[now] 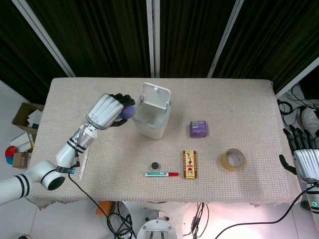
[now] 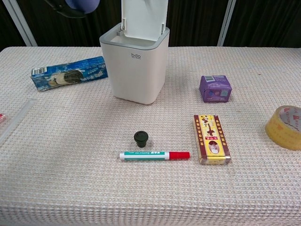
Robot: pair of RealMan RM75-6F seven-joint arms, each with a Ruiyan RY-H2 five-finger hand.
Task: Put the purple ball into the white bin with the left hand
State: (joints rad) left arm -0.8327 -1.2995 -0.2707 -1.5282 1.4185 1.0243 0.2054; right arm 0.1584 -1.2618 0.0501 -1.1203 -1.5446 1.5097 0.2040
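Note:
My left hand [image 1: 106,110] holds the purple ball [image 1: 127,112] in the air just left of the white bin [image 1: 151,119], whose lid stands open. In the chest view only the ball's underside [image 2: 83,4] and dark fingertips show at the top edge, up and left of the bin [image 2: 135,66]. My right hand [image 1: 303,155] hangs off the table's right edge, fingers apart, holding nothing.
A blue snack box [image 2: 68,73] lies left of the bin. In front of it are a black cap [image 2: 140,137], a marker [image 2: 154,155] and a red-yellow box [image 2: 211,139]. A purple packet [image 2: 215,88] and a tape roll [image 2: 285,126] sit to the right.

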